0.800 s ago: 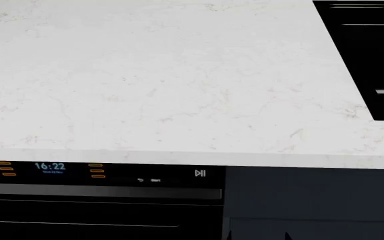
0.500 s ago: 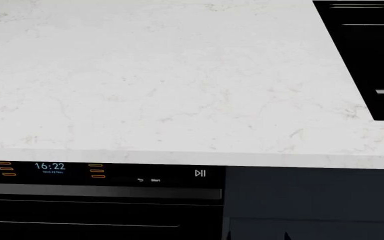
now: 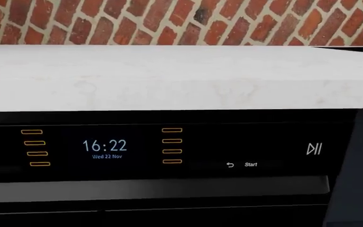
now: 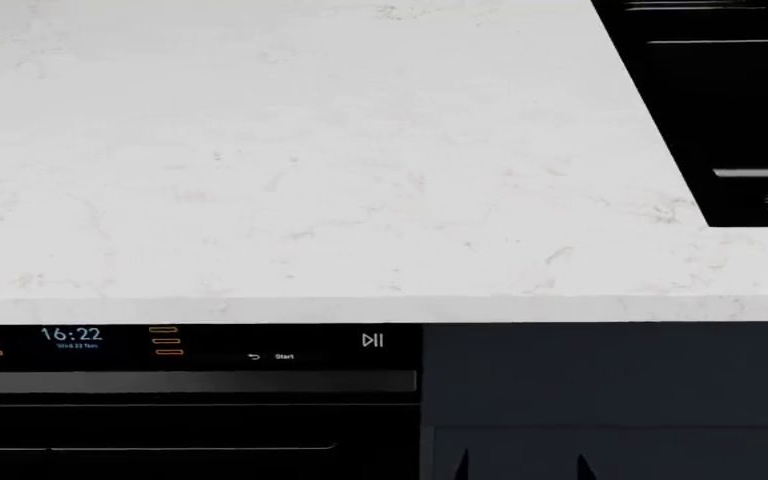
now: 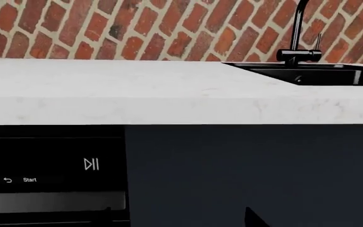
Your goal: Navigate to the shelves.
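The shelves are out of view in every frame. I face a white marble counter (image 4: 291, 160) with a black oven (image 4: 184, 400) under it; its display (image 3: 104, 146) reads 16:22. Of my right gripper (image 4: 520, 466) only two dark fingertips (image 5: 254, 217) show, at the lower edge of the head and right wrist views. They stand well apart with nothing between them, in front of a dark cabinet door (image 5: 251, 170). My left gripper does not show in any view.
A black sink (image 4: 731, 120) is set into the counter at the right, with a black tap (image 5: 300, 33) behind it. A red brick wall (image 3: 168, 21) runs along the back of the counter. The counter's front edge (image 4: 384, 308) lies close before me.
The counter, oven panel and sink have all slid a little to the left in the head view, so my view has shifted to the right.
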